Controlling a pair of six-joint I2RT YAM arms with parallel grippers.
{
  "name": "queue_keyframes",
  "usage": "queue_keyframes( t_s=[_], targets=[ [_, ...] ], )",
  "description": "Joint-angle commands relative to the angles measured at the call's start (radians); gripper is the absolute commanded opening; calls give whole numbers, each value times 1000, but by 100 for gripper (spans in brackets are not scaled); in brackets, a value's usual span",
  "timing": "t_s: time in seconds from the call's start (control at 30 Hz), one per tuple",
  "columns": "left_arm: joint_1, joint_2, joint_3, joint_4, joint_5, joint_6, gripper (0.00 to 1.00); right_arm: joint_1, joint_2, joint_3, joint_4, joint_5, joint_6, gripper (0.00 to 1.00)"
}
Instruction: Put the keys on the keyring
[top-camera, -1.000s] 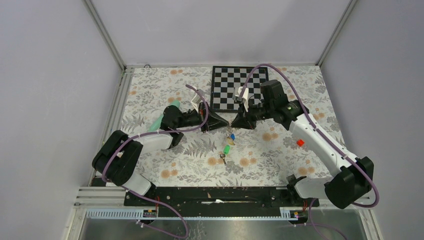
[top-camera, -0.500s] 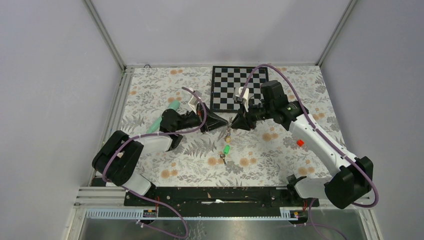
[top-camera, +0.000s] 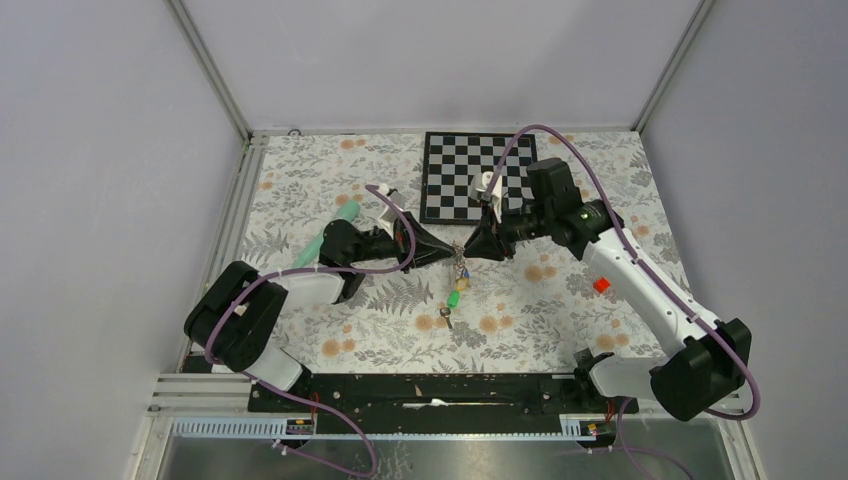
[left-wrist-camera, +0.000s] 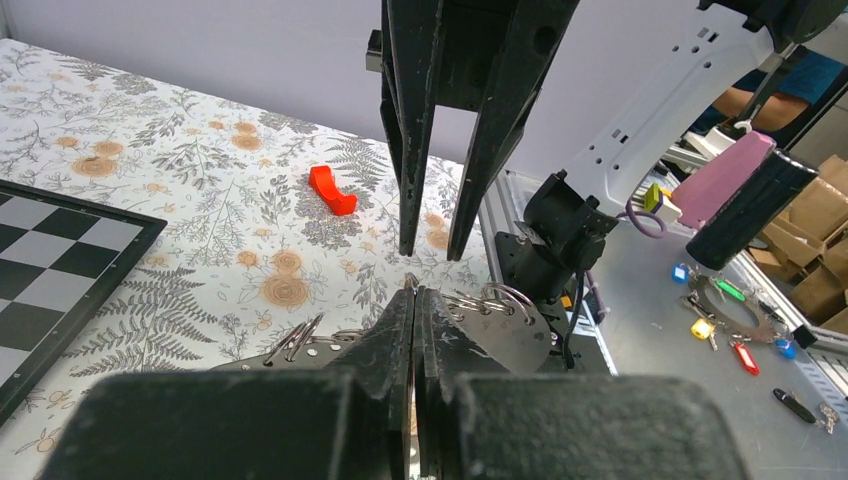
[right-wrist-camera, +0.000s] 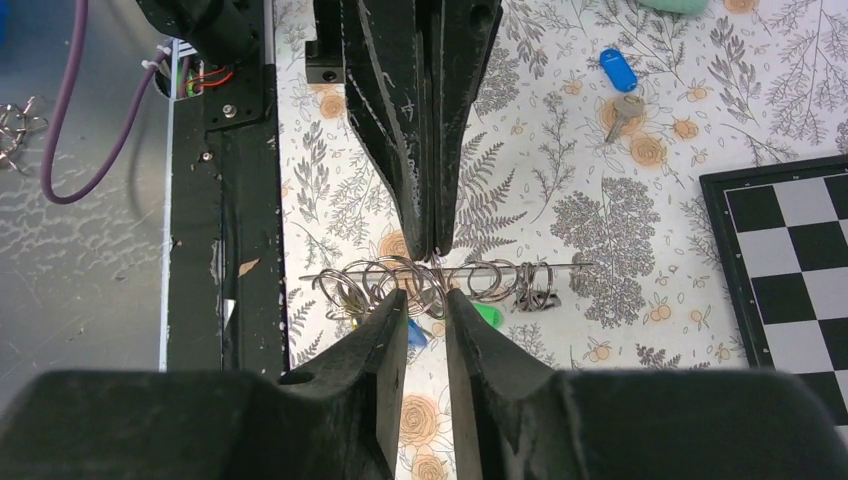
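Jaws of the left gripper (left-wrist-camera: 415, 300) pinch shut on the thin silvery wire keyring (right-wrist-camera: 440, 280) held above the floral cloth (top-camera: 560, 310), the right gripper (right-wrist-camera: 427, 305) has its own narrowly parted around the loops, and a small green-headed key (top-camera: 453, 298) and a blue-headed key (right-wrist-camera: 617, 70) lie loose, so threading looks unfinished.

Right claw (right-wrist-camera: 426, 297) jaws parted wider at keyring (right-wrist-camera: 530, 285).
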Motion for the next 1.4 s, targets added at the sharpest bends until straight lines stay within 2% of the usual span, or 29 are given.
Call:
queue_keyframes(
  t_s=[0.0,0.5,0.83,1.37],
  targets=[
    [-1,-37,-1,70,37,48,0,-5,-5,47,2,-55,-14,26],
    [-7,-42,5,74,52,46,0,-1,47,1,101,-89,21,20],
    [-7,-35,7,73,48,47,0,9,38,-45,106,-98,-4,20],
    [-7,-42,0,23,72,108,0,7,24,8,108,-47,49,24]
  ],
)
